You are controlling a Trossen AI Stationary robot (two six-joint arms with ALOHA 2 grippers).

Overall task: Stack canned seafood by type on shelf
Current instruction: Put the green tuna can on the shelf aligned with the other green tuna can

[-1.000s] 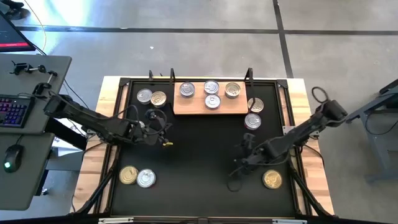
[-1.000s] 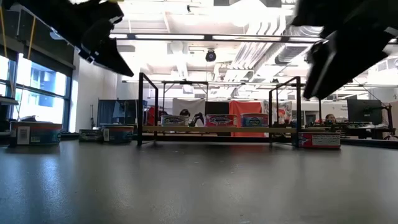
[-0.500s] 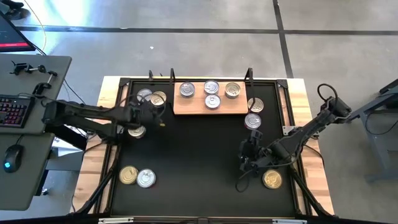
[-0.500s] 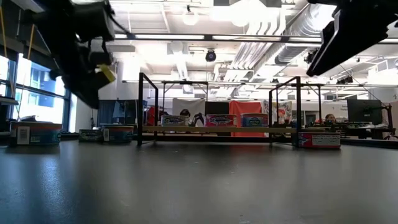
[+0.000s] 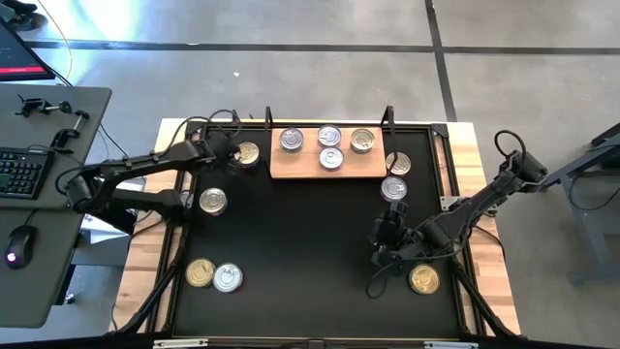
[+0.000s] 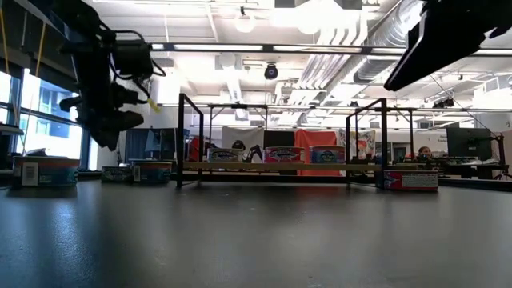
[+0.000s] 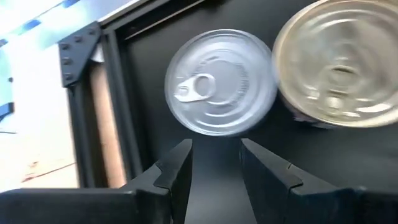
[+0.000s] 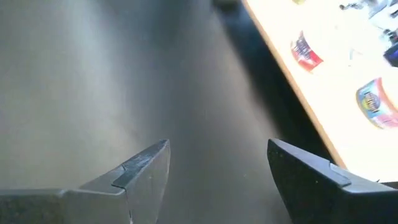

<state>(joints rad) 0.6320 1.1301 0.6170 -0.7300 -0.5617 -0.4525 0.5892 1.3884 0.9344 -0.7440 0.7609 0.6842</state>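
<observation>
A pickup is being lined up at the far left corner of the black mat [image 5: 291, 242]. The left claw [image 5: 221, 150] is being held over a silver-lidded tin [image 7: 219, 82], which is sitting just beside a gold-lidded tin [image 5: 248, 153]; its jaws are being shown partly apart and empty, with the silver tin ahead of the fingertips [image 7: 180, 157]. The shelf [image 5: 291, 167] is already being occupied by four tins [image 5: 329, 136], while others are lying loose on the mat at both sides. The right claw [image 5: 383, 235] is being kept low over bare mat near a gold tin [image 5: 423, 279], its jaws wide and empty. By judgement, the next move is calling for the left claw to be lowered around the silver tin's rim and closed, without the neighbouring gold tin being nudged.
</observation>
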